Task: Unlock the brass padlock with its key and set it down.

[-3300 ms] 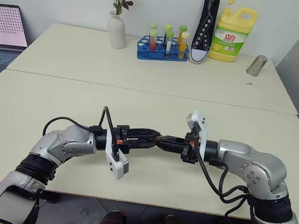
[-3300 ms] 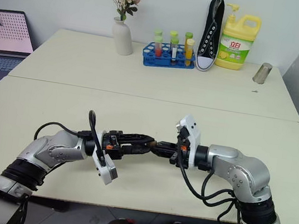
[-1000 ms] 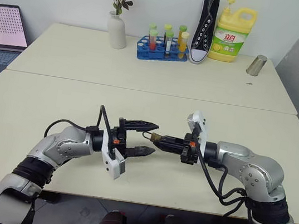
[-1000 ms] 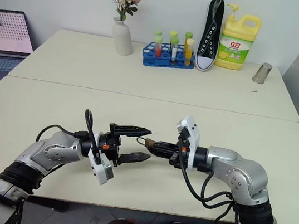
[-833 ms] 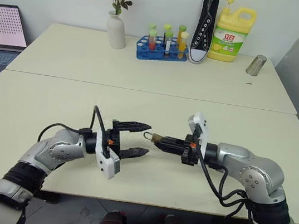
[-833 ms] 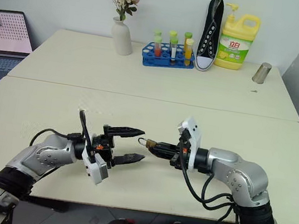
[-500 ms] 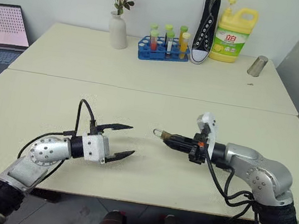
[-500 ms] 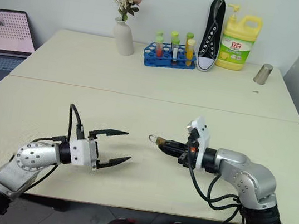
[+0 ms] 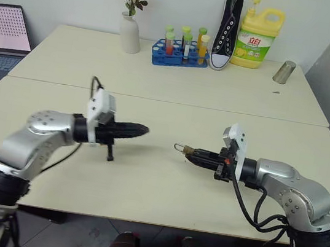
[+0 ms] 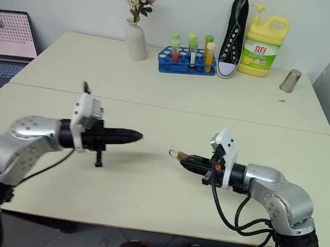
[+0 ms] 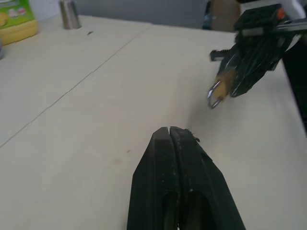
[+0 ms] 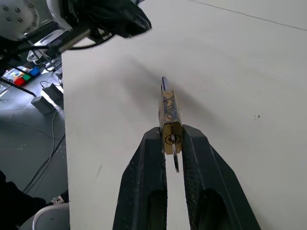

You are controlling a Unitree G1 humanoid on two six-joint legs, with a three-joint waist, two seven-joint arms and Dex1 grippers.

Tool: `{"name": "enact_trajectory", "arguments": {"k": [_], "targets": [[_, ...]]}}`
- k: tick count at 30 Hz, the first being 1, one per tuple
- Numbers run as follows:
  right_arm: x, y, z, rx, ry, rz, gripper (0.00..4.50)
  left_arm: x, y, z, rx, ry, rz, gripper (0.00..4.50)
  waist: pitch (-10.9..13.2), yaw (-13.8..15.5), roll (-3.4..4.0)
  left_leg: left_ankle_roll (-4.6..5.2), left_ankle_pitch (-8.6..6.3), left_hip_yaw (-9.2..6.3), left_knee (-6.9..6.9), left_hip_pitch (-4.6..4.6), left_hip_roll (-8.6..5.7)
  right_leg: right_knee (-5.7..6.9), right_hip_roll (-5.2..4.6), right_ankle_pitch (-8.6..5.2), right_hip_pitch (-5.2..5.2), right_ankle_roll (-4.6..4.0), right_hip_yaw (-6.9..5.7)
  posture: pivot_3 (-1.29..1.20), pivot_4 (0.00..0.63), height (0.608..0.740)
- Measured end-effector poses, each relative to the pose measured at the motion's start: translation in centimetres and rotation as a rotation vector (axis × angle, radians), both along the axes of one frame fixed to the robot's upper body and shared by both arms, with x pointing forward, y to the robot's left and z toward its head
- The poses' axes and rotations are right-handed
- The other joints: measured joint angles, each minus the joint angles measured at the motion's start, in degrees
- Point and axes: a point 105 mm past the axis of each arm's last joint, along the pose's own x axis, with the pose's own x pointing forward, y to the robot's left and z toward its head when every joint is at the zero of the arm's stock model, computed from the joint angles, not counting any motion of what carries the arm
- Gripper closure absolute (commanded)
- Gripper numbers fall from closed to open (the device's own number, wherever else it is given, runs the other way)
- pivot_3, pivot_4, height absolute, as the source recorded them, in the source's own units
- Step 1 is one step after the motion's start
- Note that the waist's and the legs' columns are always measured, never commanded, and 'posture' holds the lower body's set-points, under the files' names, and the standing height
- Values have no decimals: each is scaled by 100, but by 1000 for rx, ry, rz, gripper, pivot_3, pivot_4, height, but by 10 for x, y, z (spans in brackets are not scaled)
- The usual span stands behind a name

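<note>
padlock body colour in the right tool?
Yellow-gold brass padlock with dark blotches; clearest in the right wrist view.

A pale cream worktop (image 9: 157,178) has a seam across it. Along its far edge a blue tube rack (image 9: 180,56) stands, with a white vase (image 9: 128,34) to its left; to its right a black sneaker (image 9: 226,28), a yellow detergent bottle (image 9: 258,32) and a metal cup (image 9: 282,72).

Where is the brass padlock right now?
The brass padlock is pinched in the right gripper, held above the near table on the robot's right, its shackle pointing toward the shut left gripper.
</note>
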Motion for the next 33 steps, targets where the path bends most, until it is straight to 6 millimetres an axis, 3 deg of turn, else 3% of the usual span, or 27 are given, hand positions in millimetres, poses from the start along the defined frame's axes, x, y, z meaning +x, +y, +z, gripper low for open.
{"name": "enact_trajectory", "arguments": {"k": [8,33], "targets": [[-10,6,8,29,-23,68,4369,1,-34,-11,-46,21,-71,4500,0,4,0,0,0,-4,0,2,1,3,3,0,0,0,3,0,150,740],[-11,8,8,39,-22,75,4369,-4,-40,-25,-55,86,-108,4500,0,4,0,0,0,-5,0,2,0,3,2,0,0,0,4,0,150,740]]}}
